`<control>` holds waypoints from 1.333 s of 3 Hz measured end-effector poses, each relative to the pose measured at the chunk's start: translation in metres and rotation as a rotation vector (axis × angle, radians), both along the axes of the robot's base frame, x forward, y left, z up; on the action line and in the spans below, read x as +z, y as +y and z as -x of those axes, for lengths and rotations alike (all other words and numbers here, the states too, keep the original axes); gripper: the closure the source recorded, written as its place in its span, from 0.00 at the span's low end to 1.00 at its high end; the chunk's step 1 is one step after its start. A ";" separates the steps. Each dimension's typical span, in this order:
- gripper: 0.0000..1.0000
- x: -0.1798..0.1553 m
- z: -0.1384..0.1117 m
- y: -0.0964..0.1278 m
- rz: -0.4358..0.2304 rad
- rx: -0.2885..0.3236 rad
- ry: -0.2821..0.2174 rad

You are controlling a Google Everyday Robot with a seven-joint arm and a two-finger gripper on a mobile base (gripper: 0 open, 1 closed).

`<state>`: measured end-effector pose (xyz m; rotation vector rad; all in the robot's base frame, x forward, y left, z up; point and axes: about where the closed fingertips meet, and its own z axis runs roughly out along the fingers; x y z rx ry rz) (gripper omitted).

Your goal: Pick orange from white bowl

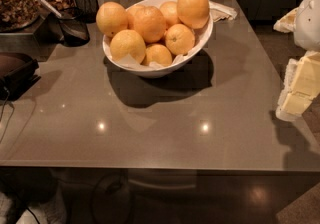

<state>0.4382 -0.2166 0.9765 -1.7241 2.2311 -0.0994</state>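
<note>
i see the white bowl (165, 70) on the far half of the worktop (150, 123), a little left of centre, with its fruit heaped above the rim. crumpled paper (126, 61) lines it, which i judge keeps the fruit from rolling on the glossy ceramic. the orange (149, 24) i want is the deep-coloured, dimpled one in the middle of the heap. it rests on the fruits below it and touches neighbours to its left, right and near side. its top is bare, so i judge an approach from above is the cleanest.

it is close to a ball, so i find no real long axis. i can't make out a stem end, so i cannot say which way it points.

the gripper (300, 88) hangs at the right edge of the scene, by the worktop's right border and well apart from the bowl. whether it is open or closed i cannot tell. a dark mesh cup (75, 29) stands to the far left of the bowl, clear of the reach path.
</note>
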 end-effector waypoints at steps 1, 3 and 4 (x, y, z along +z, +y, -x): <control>0.00 0.000 0.000 0.000 0.000 0.000 0.000; 0.00 0.005 -0.027 0.017 0.002 -0.056 0.037; 0.00 0.007 -0.057 0.045 0.001 -0.034 0.077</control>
